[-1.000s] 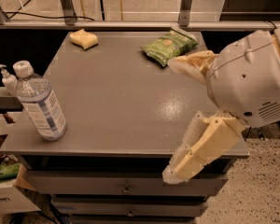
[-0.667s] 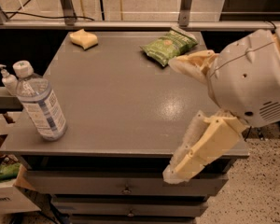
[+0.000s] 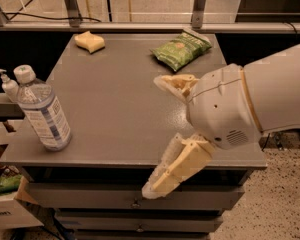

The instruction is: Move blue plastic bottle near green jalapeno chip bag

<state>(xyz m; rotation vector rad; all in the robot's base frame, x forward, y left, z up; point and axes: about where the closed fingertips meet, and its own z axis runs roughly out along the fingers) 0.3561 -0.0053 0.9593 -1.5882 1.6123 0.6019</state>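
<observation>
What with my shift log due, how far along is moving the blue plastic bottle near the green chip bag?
Done: nothing yet. The blue plastic bottle stands at the table's front-left corner, far from the green jalapeno chip bag at the back right. In hand: the gripper hangs open over the front right, apart from the bottle, holding nothing. Left: reach the bottle, grasp it, carry it across and set it beside the bag.

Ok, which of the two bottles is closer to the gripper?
The blue plastic bottle, striped label; the pump bottle stands behind it, farther left. The open gripper is over the table's front right.
</observation>
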